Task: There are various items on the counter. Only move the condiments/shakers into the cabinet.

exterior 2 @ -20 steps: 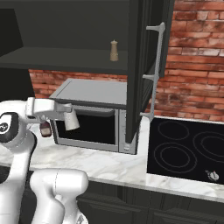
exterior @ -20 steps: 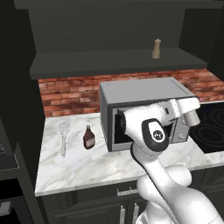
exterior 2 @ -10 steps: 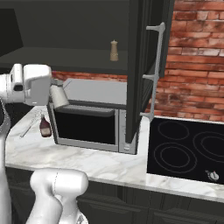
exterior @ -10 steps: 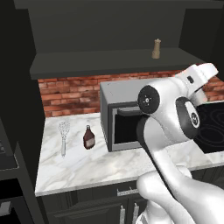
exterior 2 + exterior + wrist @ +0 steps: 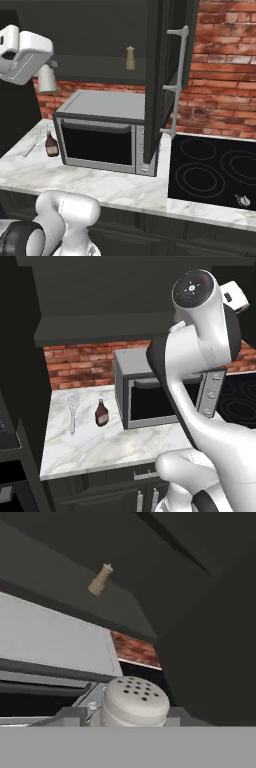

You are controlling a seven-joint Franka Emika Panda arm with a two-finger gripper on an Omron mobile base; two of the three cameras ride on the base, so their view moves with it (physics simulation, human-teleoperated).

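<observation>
While the arm blocks much of the left base view, the dark red-brown bottle (image 5: 101,413) stands upright on the marble counter (image 5: 95,448), neck up, just right of the wire whisk (image 5: 72,412), which lies lengthwise front-to-back.

Right base view: gripper (image 5: 46,80) clamped on the pale grey shaker (image 5: 47,79), held high left of the microwave (image 5: 102,131), long axis approx vertical. Tan pepper mill (image 5: 130,58) upright on the cabinet (image 5: 95,67) ledge.

Hand view: shaker's domed top w/ dark holes faces the camera; mill appears tilted, on the ledge.
</observation>
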